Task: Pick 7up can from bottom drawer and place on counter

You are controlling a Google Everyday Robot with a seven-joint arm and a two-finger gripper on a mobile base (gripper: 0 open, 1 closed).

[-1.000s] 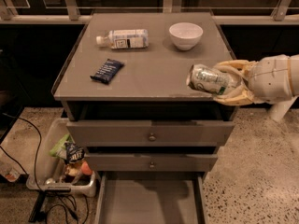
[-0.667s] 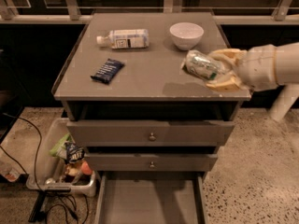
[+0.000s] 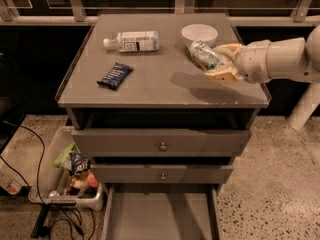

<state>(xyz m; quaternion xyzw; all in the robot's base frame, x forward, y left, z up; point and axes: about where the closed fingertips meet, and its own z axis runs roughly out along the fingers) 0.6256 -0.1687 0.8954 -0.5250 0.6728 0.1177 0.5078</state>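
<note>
7up can [image 3: 203, 54] in pincer [image 3: 216, 64] above counter [image 3: 150, 86].

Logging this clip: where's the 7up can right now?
Camera view, right: 7up can held in the claw over the counter, beside the white bowl.

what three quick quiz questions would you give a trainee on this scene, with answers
1. True or false: the gripper holds the can above the right side of the counter, next to the bowl.
2. Which drawer stands open? A top, B middle, C bottom.
3. Fill in: the bottle lies on its ____.

Key: 1 true. 2 C, the bottom drawer. 3 side.
</note>
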